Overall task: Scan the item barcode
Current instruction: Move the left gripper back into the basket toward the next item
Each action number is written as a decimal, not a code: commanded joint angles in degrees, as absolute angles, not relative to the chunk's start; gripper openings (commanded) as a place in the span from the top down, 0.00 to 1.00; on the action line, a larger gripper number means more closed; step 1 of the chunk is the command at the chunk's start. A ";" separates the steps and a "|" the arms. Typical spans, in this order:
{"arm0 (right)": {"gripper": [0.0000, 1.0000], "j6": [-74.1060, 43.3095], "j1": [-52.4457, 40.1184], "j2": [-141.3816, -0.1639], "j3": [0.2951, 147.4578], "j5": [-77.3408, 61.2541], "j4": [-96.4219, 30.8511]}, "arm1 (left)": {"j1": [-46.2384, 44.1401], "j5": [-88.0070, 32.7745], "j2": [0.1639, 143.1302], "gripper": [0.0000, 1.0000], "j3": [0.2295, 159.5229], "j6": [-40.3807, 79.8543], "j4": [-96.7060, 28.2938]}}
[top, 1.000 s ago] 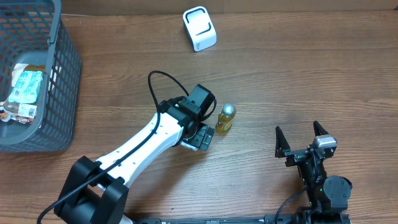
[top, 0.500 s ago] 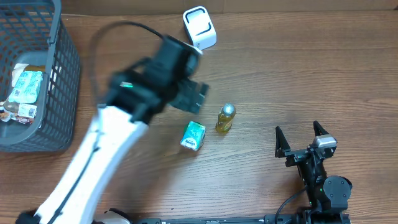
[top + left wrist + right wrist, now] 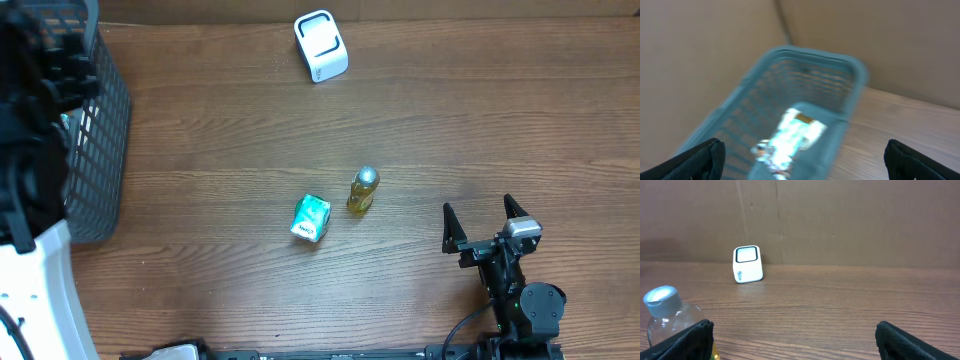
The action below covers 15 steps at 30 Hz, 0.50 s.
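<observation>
at the upper left, the left hand (image 3: 805,159) wide over the basket (image 3: 815,56)

the left hand hangs above the plastic mesh basket, its two dark fingers spread wide with nothing between them. the wrist view is smeared, so fine detail is soft. inside the basket lies a crinkled, shiny packet (image 3: 790,134) with pale print, probably the next item to be lifted and shown to the scanner (image 3: 321,46). the scanner is a small white rounded block with a dark-framed window. it stands at the top centre of the wood-grain bench (image 3: 520,110), well apart from the basket. in the middle of the frame a green-and-white carton (image 3: 311,217) lies just beside a small clear bottle (image 3: 363,189) of yellow liquid with a silver cap. the two do not touch, and they seem parked clear of the scanner, perhaps as items already dealt with. at the lower right the right hand (image 3: 478,210) sits wide and empty, its fingers pointing toward the scanner, out of the other arm's way.
</observation>
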<state>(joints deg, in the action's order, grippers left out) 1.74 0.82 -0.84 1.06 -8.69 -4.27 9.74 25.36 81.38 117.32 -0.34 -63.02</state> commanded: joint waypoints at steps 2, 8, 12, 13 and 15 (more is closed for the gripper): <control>0.00 1.98 1.15 -0.16 0.45 -8.45 -4.03 | 17.43 26.96 84.60 0.01 117.40 -3.92 -61.28; 0.00 1.98 1.15 -0.16 0.45 -8.45 -4.03 | 26.48 20.62 92.31 0.01 117.40 -6.46 -59.05; 0.00 1.98 1.15 -0.16 0.45 -8.45 -4.03 | 30.61 17.96 97.84 0.00 117.40 -8.97 -58.17; 0.00 1.98 1.15 -0.16 0.45 -8.45 -4.03 | 31.29 17.96 98.83 0.00 117.40 -9.45 -58.11; 0.00 1.98 1.15 -0.16 0.45 -8.45 -4.03 | 32.86 17.87 101.10 0.01 117.40 -10.09 -58.19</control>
<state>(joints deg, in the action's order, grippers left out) 1.74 0.84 -0.84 1.06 -8.67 -4.27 31.11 20.03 99.18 117.32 -7.20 -58.35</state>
